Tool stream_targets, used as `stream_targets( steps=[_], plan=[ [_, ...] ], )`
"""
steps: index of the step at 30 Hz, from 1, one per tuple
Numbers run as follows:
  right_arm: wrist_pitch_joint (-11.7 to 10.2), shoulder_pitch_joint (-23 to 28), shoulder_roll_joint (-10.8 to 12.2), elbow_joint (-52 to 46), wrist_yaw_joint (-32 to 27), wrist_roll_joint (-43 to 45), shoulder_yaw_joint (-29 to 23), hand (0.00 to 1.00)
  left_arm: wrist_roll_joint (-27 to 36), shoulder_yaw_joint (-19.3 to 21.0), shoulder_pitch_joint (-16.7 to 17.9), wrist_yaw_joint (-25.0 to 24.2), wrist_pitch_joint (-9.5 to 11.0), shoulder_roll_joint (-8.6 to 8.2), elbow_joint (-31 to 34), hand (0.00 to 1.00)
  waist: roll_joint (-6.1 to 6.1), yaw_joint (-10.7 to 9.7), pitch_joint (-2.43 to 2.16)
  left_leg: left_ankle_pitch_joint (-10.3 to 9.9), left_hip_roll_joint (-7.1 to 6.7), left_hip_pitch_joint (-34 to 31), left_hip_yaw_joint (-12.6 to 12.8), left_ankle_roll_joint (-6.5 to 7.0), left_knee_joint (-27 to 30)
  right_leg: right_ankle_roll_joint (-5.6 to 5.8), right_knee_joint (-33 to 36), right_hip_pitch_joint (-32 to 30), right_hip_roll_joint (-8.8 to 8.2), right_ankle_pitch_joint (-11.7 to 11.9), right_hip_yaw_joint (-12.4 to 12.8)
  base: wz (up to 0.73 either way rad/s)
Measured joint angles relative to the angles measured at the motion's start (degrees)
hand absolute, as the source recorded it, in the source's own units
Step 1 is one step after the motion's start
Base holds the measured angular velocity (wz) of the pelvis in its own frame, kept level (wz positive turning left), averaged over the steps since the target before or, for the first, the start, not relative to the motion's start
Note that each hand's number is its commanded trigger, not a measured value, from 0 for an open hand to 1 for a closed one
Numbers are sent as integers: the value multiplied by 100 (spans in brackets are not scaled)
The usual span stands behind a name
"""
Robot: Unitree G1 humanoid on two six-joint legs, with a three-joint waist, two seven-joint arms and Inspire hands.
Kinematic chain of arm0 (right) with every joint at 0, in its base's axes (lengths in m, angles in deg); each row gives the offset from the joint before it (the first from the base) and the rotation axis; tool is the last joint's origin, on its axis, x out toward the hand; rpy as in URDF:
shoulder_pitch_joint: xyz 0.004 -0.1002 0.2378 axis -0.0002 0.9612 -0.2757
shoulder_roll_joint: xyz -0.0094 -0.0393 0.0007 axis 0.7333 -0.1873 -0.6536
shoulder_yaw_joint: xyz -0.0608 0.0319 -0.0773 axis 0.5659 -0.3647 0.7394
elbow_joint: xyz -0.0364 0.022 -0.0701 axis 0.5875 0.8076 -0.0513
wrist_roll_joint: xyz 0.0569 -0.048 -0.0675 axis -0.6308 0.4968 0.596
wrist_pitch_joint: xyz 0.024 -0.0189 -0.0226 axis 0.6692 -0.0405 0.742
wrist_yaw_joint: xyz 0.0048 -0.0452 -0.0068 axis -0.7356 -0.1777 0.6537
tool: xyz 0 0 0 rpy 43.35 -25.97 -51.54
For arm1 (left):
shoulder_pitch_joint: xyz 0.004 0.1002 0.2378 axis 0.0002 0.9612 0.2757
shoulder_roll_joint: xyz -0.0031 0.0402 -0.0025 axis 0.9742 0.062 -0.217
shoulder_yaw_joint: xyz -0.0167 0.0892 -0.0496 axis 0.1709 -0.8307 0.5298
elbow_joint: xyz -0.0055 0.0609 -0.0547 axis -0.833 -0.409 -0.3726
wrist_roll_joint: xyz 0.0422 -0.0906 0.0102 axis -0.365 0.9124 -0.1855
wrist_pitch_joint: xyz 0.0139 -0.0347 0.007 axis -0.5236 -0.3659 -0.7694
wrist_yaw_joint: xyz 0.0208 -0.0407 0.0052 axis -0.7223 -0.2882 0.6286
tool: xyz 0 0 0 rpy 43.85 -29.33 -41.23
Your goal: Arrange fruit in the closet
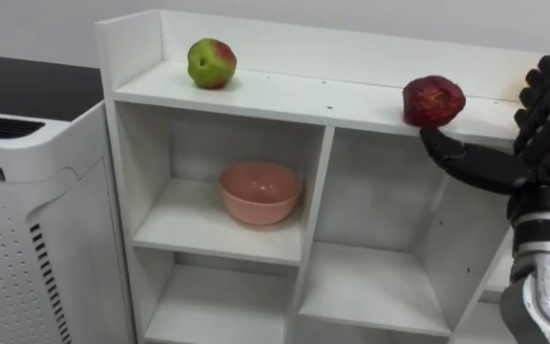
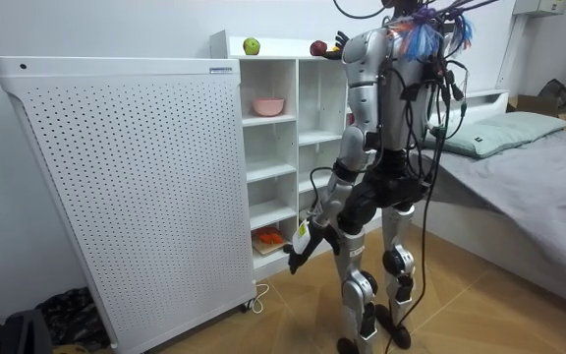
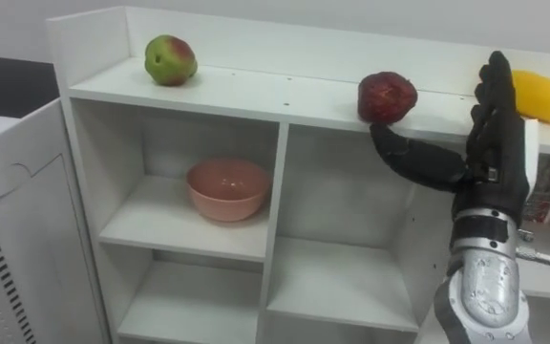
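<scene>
My right robot hand is released: fingers straight and upright, thumb stretched toward the red apple, which sits at the very front edge of the closet's top shelf. The thumb tip seems to touch its underside, though I can't be sure from here. The apple is round, dark red and faintly dimpled. I'd judge it light, firm and apt to roll, so I'd cup it around the middle rather than pinch. A green-red apple lies near the shelf's left end, a smooth yellow mango toward the right. A pink bowl sits in the compartment below. My left robot hand hangs by the thigh.
</scene>
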Motion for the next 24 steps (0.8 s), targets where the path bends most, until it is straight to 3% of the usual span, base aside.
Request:
stream_targets(
  steps=[6,16,21,22,23,24],
  plan=[
    [38,-35,-24,88,53,-21,24,0,-2,0,4,-88,-2,36,-15,0,-66,13,29,0,1,-9,2,-1,14,0,1,17,-4,0,-23,0],
    [85,-356,-62,190,384,-16,119,0,-6,0,-2,-206,-1,109,24,0,-55,-10,26,2,0,-86,1,2,53,0,1,-31,-34,0,-30,0],
    [102,-573,-286,276,569,-13,434,0,-3,-15,-17,-222,-4,140,59,0,-51,-24,23,3,-6,-155,-25,4,90,0,2,-67,-40,0,-41,3],
    [103,-575,-286,279,598,-13,434,26,-3,-17,-19,-221,-4,143,59,0,-51,-21,23,3,-6,-156,-31,4,90,0,1,-67,-40,0,-42,5],
    [107,-575,-286,287,641,-14,436,61,-3,-16,-16,-218,-5,148,59,0,-51,-21,23,3,-6,-159,-44,4,90,0,1,-66,-40,0,-48,4],
    [132,-575,-286,296,671,-15,436,90,-2,-15,-11,-217,-7,157,60,0,-51,-20,23,3,-6,-162,-48,4,89,0,0,-66,-40,0,-55,3]
  ],
)
